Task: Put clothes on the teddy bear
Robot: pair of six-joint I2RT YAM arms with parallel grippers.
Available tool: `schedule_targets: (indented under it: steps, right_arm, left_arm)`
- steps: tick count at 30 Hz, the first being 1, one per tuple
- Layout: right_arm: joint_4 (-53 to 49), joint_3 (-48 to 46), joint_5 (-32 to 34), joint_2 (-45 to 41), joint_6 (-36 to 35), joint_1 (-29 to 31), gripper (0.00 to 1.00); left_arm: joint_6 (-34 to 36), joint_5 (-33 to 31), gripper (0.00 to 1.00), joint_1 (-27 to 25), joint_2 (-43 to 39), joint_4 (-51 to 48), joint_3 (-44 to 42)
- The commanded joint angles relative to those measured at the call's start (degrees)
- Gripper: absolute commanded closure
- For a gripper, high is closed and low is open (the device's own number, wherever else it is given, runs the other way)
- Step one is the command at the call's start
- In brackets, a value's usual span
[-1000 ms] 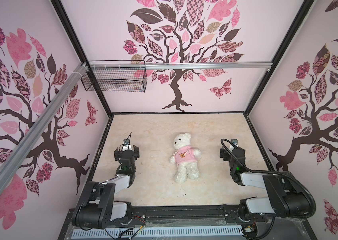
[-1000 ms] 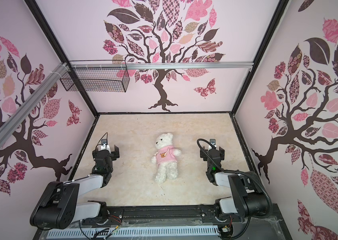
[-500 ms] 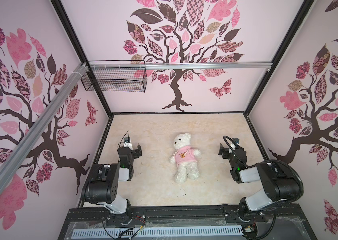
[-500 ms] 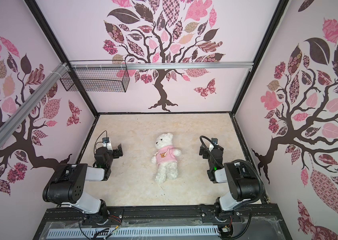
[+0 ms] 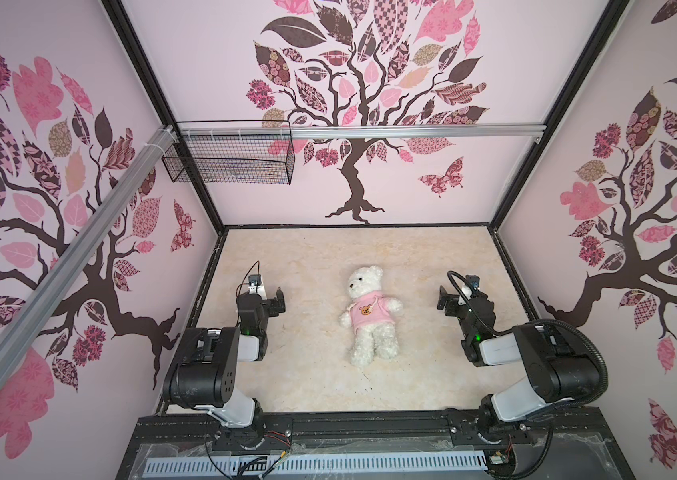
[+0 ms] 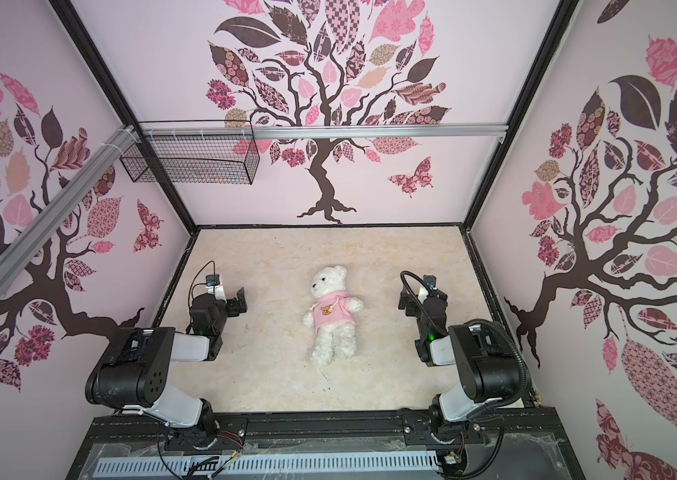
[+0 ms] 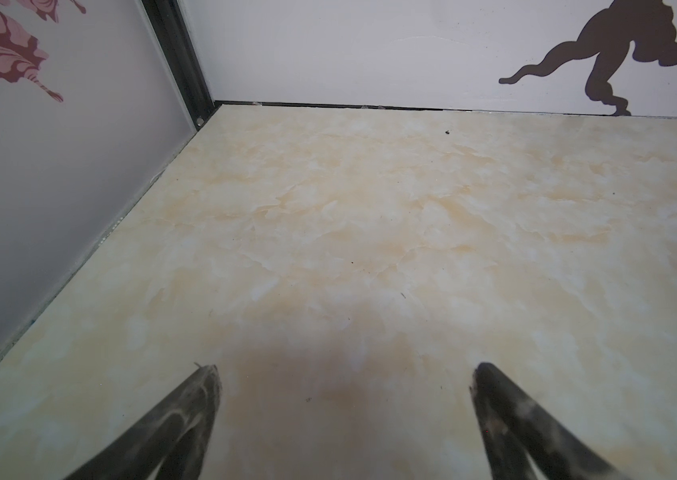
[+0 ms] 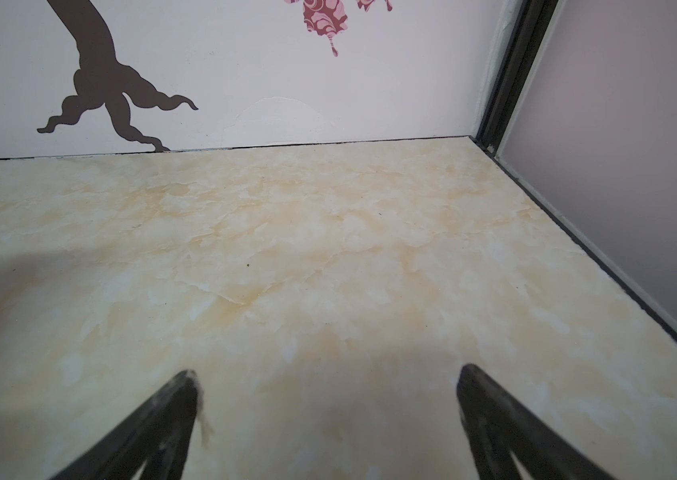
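Teddy bear (image 5: 363, 283), pink shirt (image 5: 371, 318) on, lying face-up between your left gripper (image 7: 345, 374) and right gripper (image 8: 326, 376), both empty, fingers apart.

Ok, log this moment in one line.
teddy bear: lying face-up, pink shirt on | left tool: open, empty | right tool: open, empty

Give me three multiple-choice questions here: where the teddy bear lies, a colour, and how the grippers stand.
1. Where is the teddy bear? A) middle of the table B) in a box C) on a chair
2. What colour is its shirt? A) blue B) pink C) green
3. How are the left gripper and right gripper? A) both shut B) both open, empty C) both holding cloth
Answers: 1 A, both top views show it mid-table; 2 B, plainly pink; 3 B, wrist views show jaws spread with nothing between.
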Motion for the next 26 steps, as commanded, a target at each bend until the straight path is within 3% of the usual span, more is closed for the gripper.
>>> schedule_targets:
  steps: [1,26]
  right_arm:
    - [1.8,0.6,-0.2,0.2,0.7,-0.4,0.00]
    - [1.0,1.0,-0.5,0.3,0.9,-0.4,0.00]
  left_arm:
    - [-0.1,0.4,0.03,0.2,-0.6,0.0,1.6]
    - [-0.1,0.4,0.03,0.3,-0.6,0.0,1.5]
